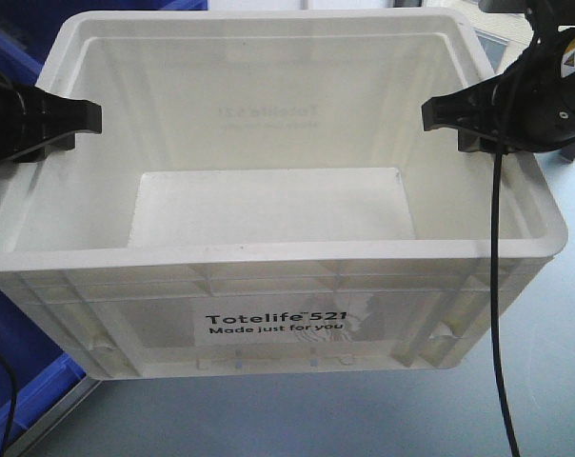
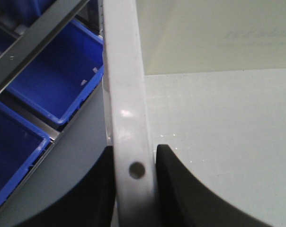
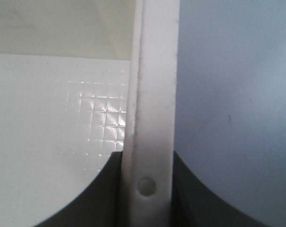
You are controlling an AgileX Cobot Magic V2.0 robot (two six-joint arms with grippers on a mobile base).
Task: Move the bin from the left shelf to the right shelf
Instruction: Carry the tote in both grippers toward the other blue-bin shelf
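Exterior front-facing view: the large white rectangular plastic tote bin (image 1: pixel 287 286), black "Totelife 521" print facing us, is filling the frame. A grey surface (image 1: pixel 316 419) is showing at 6 o'clock and blue plastic bins (image 1: pixel 30 371) are peeking in at 7 o'clock. The left gripper (image 1: pixel 73 124) is pinching the rim at 9 o'clock, and the right gripper (image 1: pixel 459 119) is pinching it at 3 o'clock. In both wrist views, black fingers (image 2: pixel 181 194) are pressing the white rim (image 3: pixel 152 94) from inside and outside.
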